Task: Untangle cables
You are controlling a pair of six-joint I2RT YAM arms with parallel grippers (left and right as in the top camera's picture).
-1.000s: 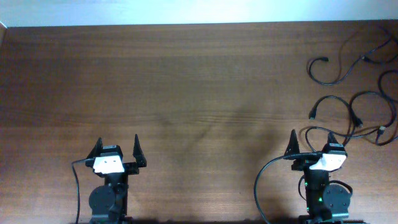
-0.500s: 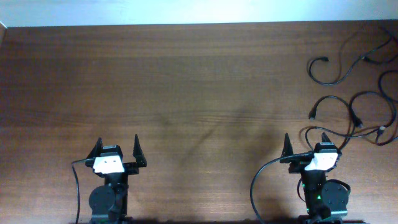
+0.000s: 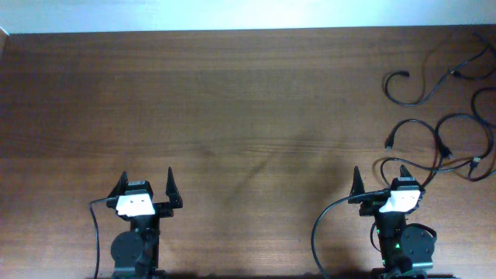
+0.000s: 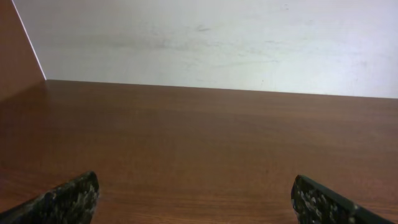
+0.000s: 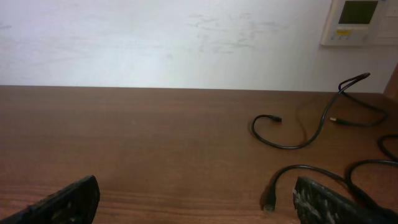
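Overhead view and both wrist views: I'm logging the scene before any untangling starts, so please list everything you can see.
table: one, brown wood, fills the overhead view
cables: several thin ones, exact count unclear, black, loose loops with small plugs at the table's far right
wall: one, white, behind the table's far edge
wall panel: one, off-white with a small screen, top right of the right wrist view
arm wires: two thicker ones, black, one curving beside each arm base
left gripper: one, black fingers on a white body, near edge on the left, open, holding nothing
right gripper: one, same colours, near edge on the right beside the cables, open, holding nothing
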